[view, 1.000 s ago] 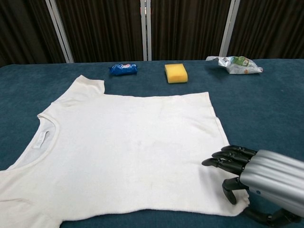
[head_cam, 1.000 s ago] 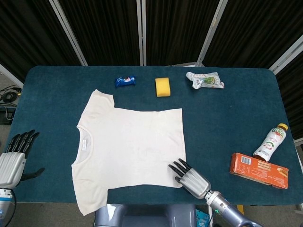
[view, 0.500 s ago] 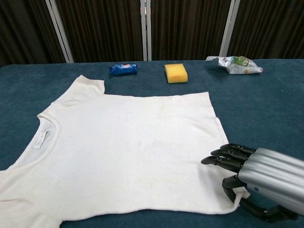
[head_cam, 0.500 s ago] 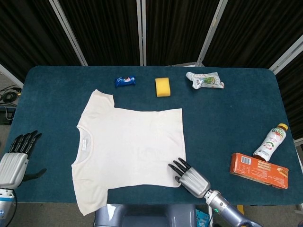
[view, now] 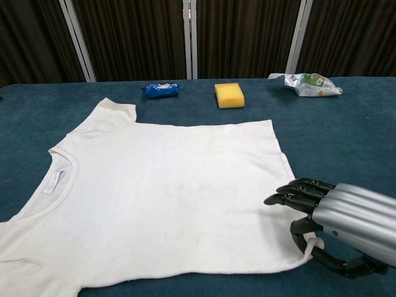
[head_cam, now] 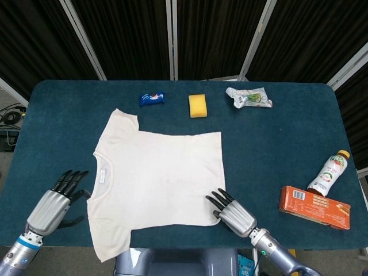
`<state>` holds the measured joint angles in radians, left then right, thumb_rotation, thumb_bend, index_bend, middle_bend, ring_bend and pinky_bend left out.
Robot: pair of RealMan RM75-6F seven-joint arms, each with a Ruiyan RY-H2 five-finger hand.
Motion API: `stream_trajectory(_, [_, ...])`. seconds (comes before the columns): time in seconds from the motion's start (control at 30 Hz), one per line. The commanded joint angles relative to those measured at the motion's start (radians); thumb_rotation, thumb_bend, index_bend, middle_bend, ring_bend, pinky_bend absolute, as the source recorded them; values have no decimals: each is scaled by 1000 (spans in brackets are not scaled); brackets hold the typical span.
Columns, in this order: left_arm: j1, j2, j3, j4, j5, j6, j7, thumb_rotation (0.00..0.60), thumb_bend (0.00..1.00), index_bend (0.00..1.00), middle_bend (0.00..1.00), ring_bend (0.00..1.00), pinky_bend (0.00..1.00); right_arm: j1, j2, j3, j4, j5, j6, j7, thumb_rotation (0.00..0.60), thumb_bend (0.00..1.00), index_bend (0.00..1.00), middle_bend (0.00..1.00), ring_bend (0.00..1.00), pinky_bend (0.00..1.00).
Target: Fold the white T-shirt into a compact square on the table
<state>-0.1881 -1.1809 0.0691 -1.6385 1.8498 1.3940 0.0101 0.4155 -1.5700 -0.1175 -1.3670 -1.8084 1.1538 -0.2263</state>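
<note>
White cotton T-shirt (head_cam: 158,178) lies spread flat on the dark blue cloth-covered table (head_cam: 276,149), collar toward the robot's left and hem toward its right, one sleeve pointing to the far edge and the other reaching the near edge. The right hand (view: 337,223) sits at the near hem corner; in the chest view its thumb hooks under the fabric and the corner curls up between thumb and fingers (view: 297,199), so it pinches the shirt there. The left hand (head_cam: 54,204) is held well above the table to the left of the collar, fingers spread and extended toward the shirt, holding nothing and not touching the cloth as far as the head view shows. Along the far edge lie a small blue snack wrapper (head_cam: 152,98), a yellow rectangular sponge (head_cam: 198,106) and a crumpled white and green plastic packet (head_cam: 248,97). Well apart to the right, a plastic drink bottle with a yellow cap (head_cam: 328,173) lies tilted just beside an orange cardboard box (head_cam: 314,207).
</note>
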Motion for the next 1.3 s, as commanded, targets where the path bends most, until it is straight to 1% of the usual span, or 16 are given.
stream_trajectory(0.03, [-63, -100, 46, 137, 101, -34, -67, 600, 6, 475, 0, 0, 0, 0, 1, -1, -2, 1, 1, -1, 600, 503, 674, 85, 0, 0])
stream_trajectory(0.17, [-86, -147, 85, 213, 154, -64, -56, 600, 35, 491, 0, 0, 0, 1, -2, -1, -5, 7, 0, -7, 600, 503, 675, 87, 0, 0])
stream_trajectory(0.23, [-88, -163, 100, 241, 162, -75, -47, 600, 40, 492, 0, 0, 0, 2, -3, -1, -6, 10, -2, -10, 600, 504, 675, 87, 0, 0])
stream_trajectory(0.33, [-84, -189, 121, 285, 163, -85, -49, 600, 43, 492, 0, 0, 0, 2, -4, -1, -9, 13, -1, -16, 600, 504, 676, 88, 0, 0])
stream_trajectory(0.5, [-81, -220, 154, 353, 164, -103, -52, 600, 87, 492, 0, 0, 0, 1, -5, -4, -11, 14, 1, -21, 600, 505, 682, 91, 0, 0])
stream_trajectory(0.73, [-75, -240, 183, 415, 157, -102, -61, 600, 99, 501, 0, 0, 0, 1, -8, -4, -12, 20, 4, -24, 600, 513, 687, 94, 0, 0])
stream_trajectory(0.97, [-65, -257, 191, 475, 129, -95, -89, 600, 135, 505, 0, 0, 0, 2, -12, -4, -9, 23, 3, -28, 600, 532, 689, 97, 0, 0])
stream_trajectory(1.13, [-66, -271, 184, 511, 122, -63, -110, 600, 136, 505, 0, 0, 0, 5, -16, -4, -6, 26, 2, -27, 600, 534, 691, 98, 0, 0])
stream_trajectory(1.3, [-72, -277, 188, 525, 115, -68, -112, 600, 136, 505, 0, 0, 0, 6, -19, -4, -4, 28, 2, -28, 600, 536, 693, 100, 0, 0])
